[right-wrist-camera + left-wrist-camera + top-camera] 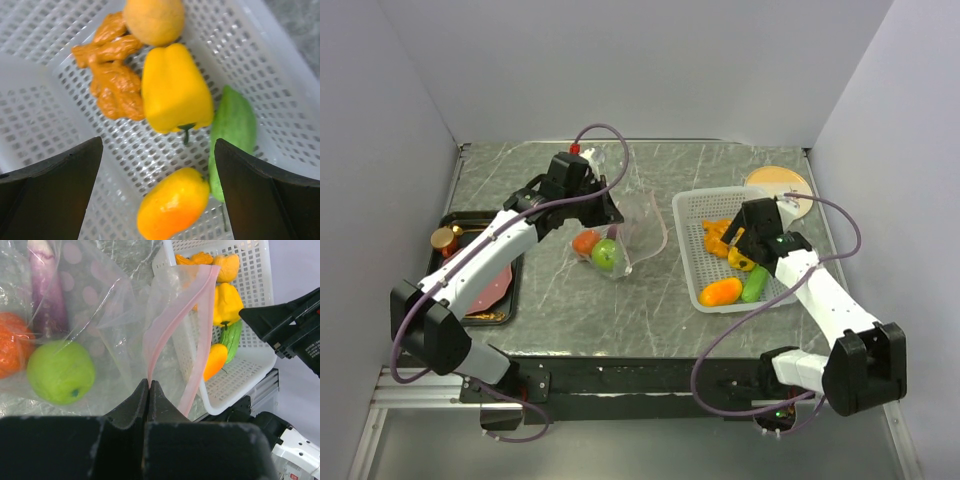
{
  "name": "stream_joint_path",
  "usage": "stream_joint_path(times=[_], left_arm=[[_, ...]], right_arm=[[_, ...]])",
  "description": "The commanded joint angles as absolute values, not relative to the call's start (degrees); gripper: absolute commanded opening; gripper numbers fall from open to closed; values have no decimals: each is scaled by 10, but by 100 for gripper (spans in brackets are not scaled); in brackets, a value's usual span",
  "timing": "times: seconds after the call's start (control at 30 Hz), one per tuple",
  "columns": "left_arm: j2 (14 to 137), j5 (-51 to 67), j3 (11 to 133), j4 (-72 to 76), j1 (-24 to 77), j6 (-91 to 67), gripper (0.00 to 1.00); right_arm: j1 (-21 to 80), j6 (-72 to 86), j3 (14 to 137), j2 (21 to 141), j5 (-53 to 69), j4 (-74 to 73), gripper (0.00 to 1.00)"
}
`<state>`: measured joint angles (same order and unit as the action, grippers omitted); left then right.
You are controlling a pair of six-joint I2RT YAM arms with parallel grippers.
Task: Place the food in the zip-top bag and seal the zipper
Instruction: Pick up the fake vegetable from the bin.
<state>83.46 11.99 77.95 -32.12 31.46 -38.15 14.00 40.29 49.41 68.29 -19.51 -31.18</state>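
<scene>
My left gripper (149,390) pinches the zipper (170,325) at the mouth of the zip-top bag (115,315). The lime (61,371), tomato (12,342) and eggplant (47,290) lie inside the bag. My right gripper (157,145) hangs with jaws spread wide over the basket (40,120), above the yellow pepper (175,90), mango (172,202) and cucumber (232,130).

The left arm (480,260) stretched from its base at the near left towards the far middle, folded at the elbow close to the near edge, with the white forearm running long and straight. The left gripper (149,382) had its fingers (127,412) pressed together, tips meeting with no gap, pinching the mouth edge of the zip-top bag (115,315). The right arm (830,300) rose from the near right and leaned towards the far left, wrist tipped downwards. The right gripper (156,145) hung with its fingers (55,185) spread wide, holding nothing.
</scene>
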Motion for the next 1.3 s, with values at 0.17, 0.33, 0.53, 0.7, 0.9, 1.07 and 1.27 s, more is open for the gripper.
stream_joint_path(times=[0.17, 0.33, 0.53, 0.7, 0.9, 1.07, 1.27], left_arm=[[793, 141, 754, -271, 316, -367, 1], [779, 128, 749, -265, 316, -360, 1], [776, 128, 737, -254, 316, -368, 1], [787, 130, 742, -258, 316, -367, 1], [786, 114, 744, -266, 316, -364, 1], [785, 116, 742, -265, 316, -367, 1], [777, 107, 744, -273, 316, -368, 1]], right_arm=[[101, 376, 485, 714, -187, -250, 100], [90, 384, 497, 751, -176, -253, 99], [87, 391, 546, 814, -169, -299, 98], [87, 373, 513, 781, -181, -242, 99], [84, 345, 537, 790, -170, -276, 100], [85, 337, 532, 817, -147, -264, 100], [78, 340, 512, 801, -145, -245, 92]])
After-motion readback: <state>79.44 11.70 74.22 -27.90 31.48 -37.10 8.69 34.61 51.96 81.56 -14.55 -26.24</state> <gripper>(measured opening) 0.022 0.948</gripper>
